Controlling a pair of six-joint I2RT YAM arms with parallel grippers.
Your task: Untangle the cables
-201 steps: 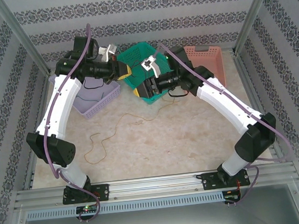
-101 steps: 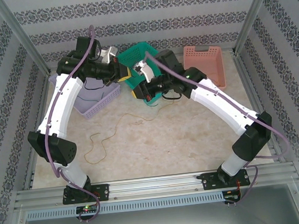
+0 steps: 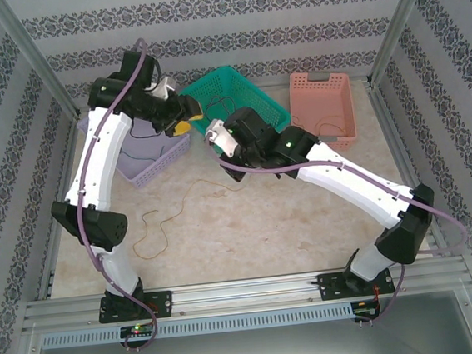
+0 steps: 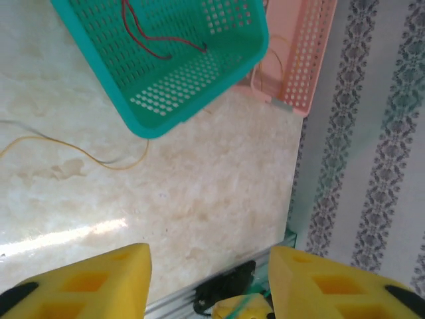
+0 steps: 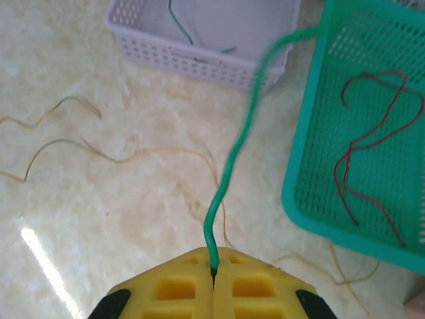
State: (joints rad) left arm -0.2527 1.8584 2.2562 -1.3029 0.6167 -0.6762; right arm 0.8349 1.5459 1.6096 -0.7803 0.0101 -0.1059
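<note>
Clamping the green cable (image 5: 232, 166) in my right pincer (image 5: 214, 269), left pincer (image 4: 209, 266) open; best to lift slowly, steering clear of the yellow cable (image 5: 119, 159) on the tabletop (image 5: 99, 226).

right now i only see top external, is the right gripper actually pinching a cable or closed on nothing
observer: in the right wrist view the right gripper is shut on a green cable, pinched at the fingertips.
operator: and the left gripper, anything in it
observer: it is open, with nothing between its yellow fingers.
operator: is the red cable caught up with the green one
observer: no, the red one lies inside the teal basket, apart from the green cable.
</note>
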